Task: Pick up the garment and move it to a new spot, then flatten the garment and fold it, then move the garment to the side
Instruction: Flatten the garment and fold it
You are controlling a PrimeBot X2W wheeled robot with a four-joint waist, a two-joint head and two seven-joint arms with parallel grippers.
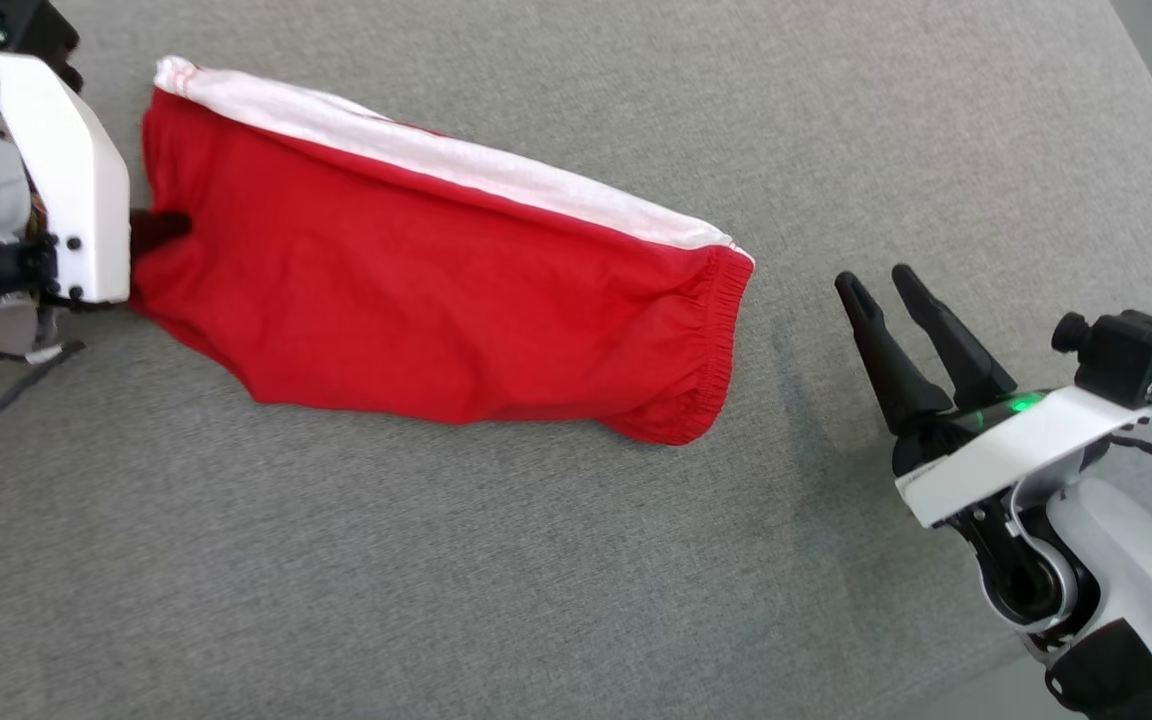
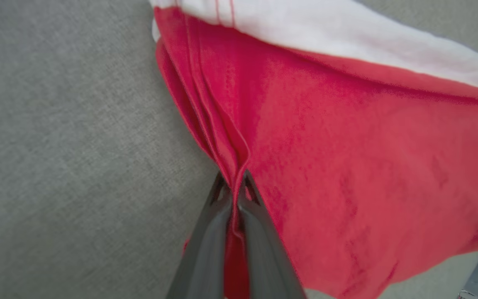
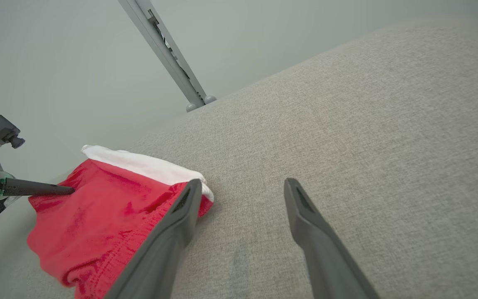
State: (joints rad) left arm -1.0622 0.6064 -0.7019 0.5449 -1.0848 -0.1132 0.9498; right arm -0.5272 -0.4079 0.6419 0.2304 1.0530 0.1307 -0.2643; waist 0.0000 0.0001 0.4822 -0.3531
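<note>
Evidently the left gripper [image 2: 234, 182] is pinched onto a bunched edge of the red garment [image 1: 436, 310], which lies long on the grey cushion [image 1: 436, 600]; the right gripper [image 1: 876, 282] hangs spread and empty near the elastic end (not touching). Probably mid-straightening; next needs a low, steady pull

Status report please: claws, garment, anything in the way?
Left claw shut on garment edge. Right claw open, apart from it. Garment lies on grey surface. Nothing blocking.
</note>
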